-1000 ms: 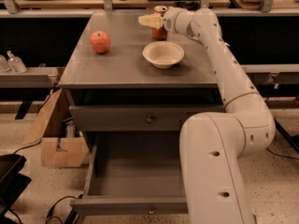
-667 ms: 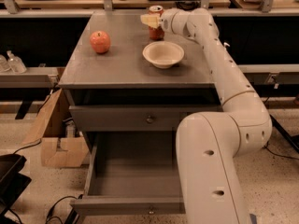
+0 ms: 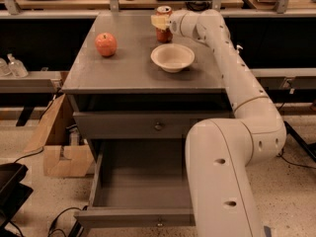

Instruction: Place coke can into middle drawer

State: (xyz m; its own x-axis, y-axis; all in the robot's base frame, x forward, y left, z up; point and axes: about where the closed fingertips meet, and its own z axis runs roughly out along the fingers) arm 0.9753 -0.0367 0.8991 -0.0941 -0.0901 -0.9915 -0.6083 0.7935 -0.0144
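Observation:
The coke can (image 3: 164, 32), red with a silver top, stands upright at the back of the cabinet top (image 3: 123, 73), just behind the white bowl. My gripper (image 3: 160, 22) reaches in from the right and sits against the can's upper half, covering part of it. The middle drawer (image 3: 133, 217), the lowest one, is pulled out wide with nothing showing inside; my arm's large lower segment covers its right side.
A red-orange apple (image 3: 105, 44) sits on the left of the cabinet top. A white bowl (image 3: 172, 57) sits in front of the can. The shallower drawer (image 3: 159, 126) above is closed. A cardboard box (image 3: 59, 147) and cables lie on the floor at left.
My wrist and gripper have shifted slightly left and closer around the can. The can has shifted slightly left; the apple, bowl and drawer have stayed in place.

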